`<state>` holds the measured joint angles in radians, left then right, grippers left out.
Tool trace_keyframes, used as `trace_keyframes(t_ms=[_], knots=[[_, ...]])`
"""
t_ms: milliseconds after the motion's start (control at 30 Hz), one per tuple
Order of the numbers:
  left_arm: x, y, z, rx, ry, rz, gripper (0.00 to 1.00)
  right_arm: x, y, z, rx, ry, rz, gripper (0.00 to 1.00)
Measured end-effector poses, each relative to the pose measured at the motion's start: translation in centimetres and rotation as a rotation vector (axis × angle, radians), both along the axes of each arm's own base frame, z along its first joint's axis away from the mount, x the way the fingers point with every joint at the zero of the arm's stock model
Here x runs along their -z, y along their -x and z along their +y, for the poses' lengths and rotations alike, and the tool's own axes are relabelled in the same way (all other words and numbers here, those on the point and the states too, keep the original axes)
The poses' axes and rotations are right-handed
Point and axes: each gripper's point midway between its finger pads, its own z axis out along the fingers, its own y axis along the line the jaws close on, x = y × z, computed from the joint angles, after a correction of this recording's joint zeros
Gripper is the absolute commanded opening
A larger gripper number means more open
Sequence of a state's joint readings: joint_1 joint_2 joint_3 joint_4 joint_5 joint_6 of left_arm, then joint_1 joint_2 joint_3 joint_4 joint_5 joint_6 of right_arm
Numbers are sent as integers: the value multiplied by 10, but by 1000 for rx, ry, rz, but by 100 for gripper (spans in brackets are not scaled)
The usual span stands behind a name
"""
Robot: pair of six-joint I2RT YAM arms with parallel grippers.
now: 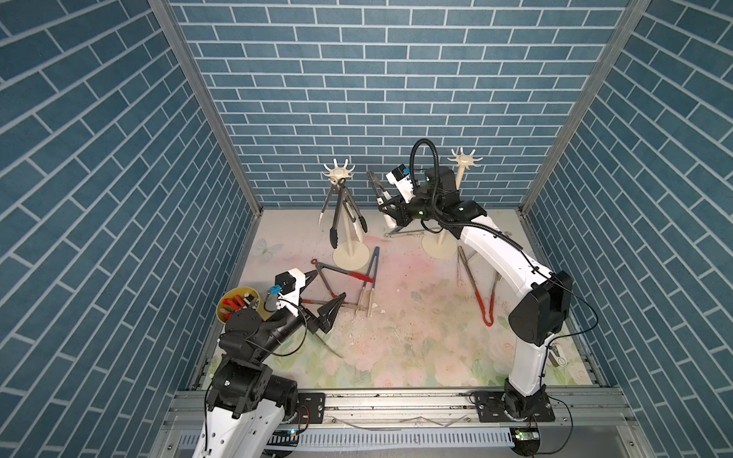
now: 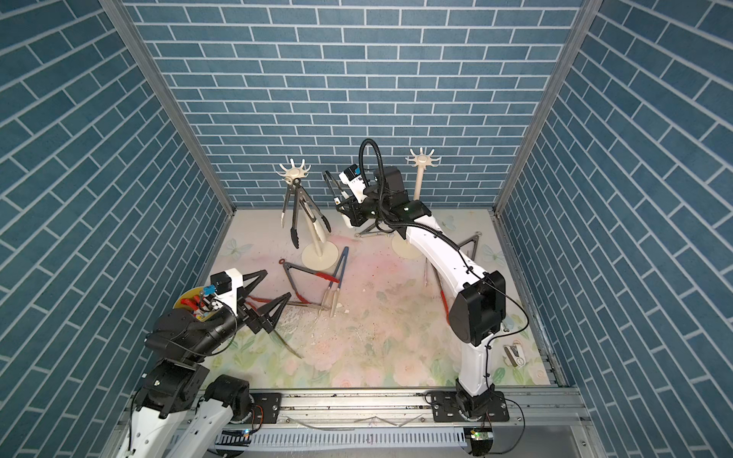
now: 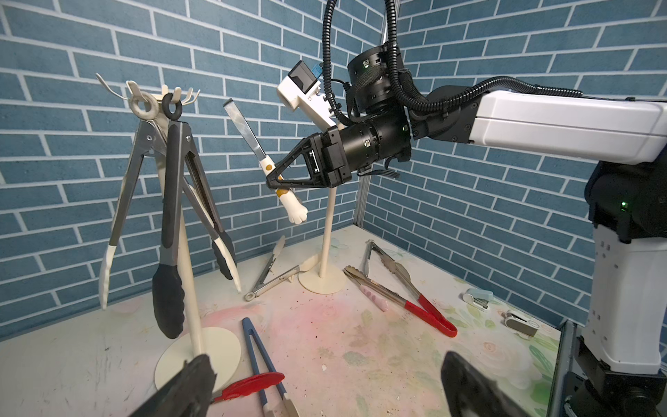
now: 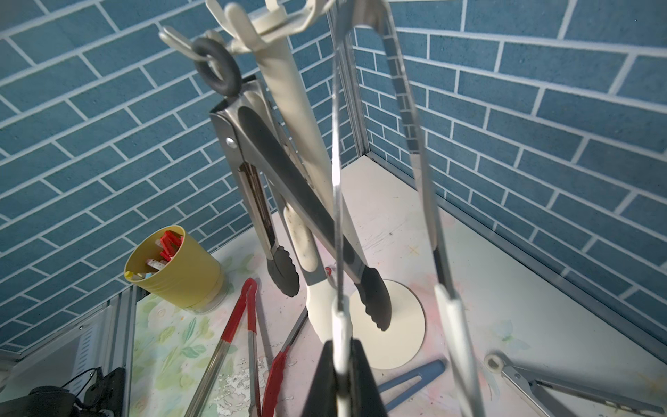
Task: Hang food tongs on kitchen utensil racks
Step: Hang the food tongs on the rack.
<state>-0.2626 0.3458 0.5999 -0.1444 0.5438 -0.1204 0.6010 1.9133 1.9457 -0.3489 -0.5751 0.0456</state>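
The white tongs (image 3: 249, 137) are aloft, hinge end up, near the rack (image 3: 144, 95) where two hung pairs (image 3: 169, 216) dangle. Your right gripper (image 3: 276, 179) is pinched on one leg only — they could swivel, slip, or knock those pairs loose. Your left gripper (image 1: 329, 286) — spread wide — holds nothing.

My right arm (image 1: 499, 253) hides much of the far right rack's base (image 1: 430, 248). On the right wrist camera the held tongs (image 4: 453, 325) are blurred, one end cut off by the frame edge. What fills the near-left yellow cup (image 4: 187, 278) I cannot make out.
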Motion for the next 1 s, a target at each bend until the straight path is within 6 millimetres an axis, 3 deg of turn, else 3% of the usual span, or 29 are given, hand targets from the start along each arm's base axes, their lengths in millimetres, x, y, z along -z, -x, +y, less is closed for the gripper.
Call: trace_keyframes(t_ms=[667, 1000], knots=[[0, 0, 0, 0, 0, 1, 99, -23, 12, 16, -138, -70, -2, 0], [0, 0, 0, 0, 0, 2, 99, -28, 7, 29, -181, -90, -3, 0]])
